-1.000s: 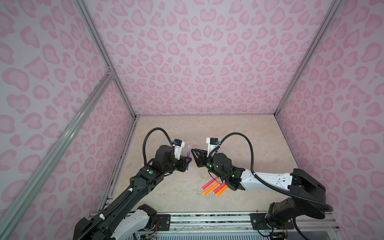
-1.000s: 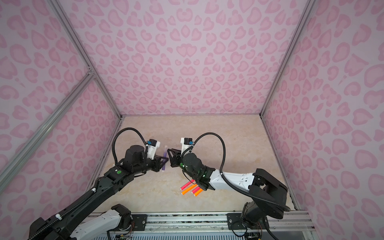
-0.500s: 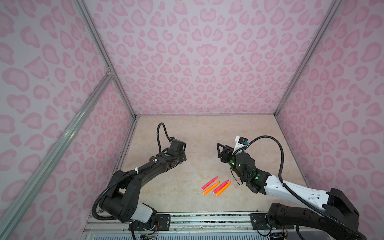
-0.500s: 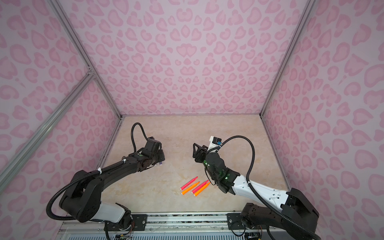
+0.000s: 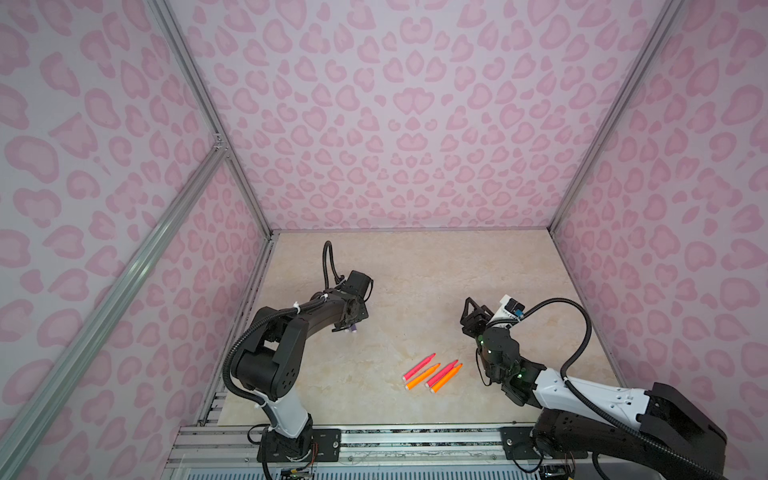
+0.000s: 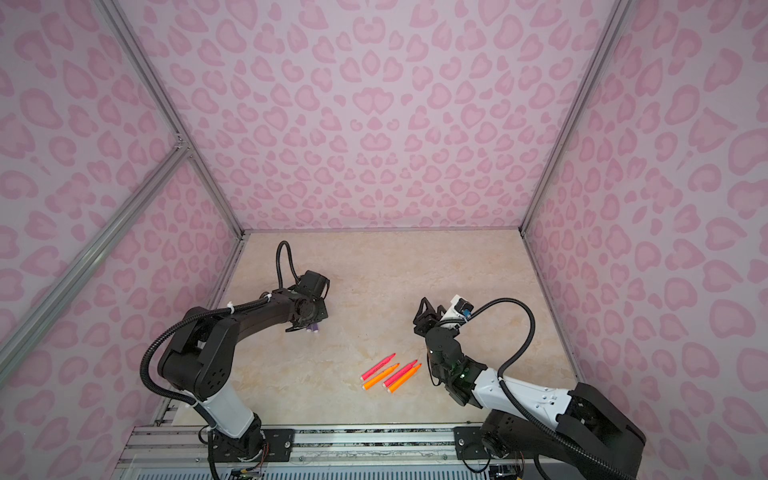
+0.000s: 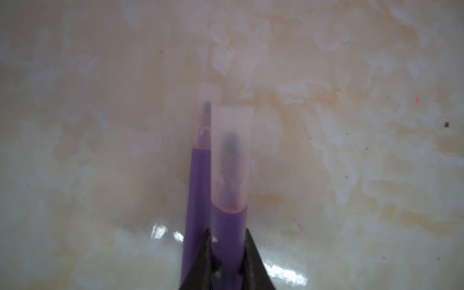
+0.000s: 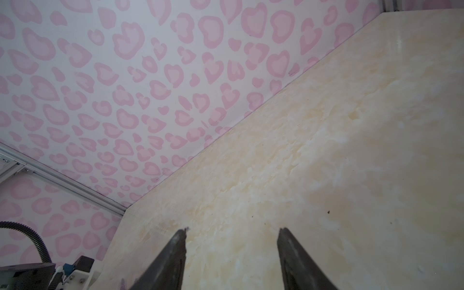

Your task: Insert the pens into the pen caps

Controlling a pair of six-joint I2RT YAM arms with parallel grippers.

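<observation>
Placing step: left gripper [image 7: 227, 237] clenched on capped purple pen [image 7: 229, 218], left side, just beside second capped purple pen [image 7: 198, 185]; right gripper [image 8: 232, 241] released, empty. Next likely: release, fetch uncapped pink-orange pens [image 5: 432, 371] near centre.

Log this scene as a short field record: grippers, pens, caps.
left gripper: shut on purple pen, which wears a clear cap
second purple pen: beside it, also capped
right gripper: open, holding nothing
pink-red pens: two, lying on the table
orange pens: two, alternating with the pink-red; no caps visible
</observation>
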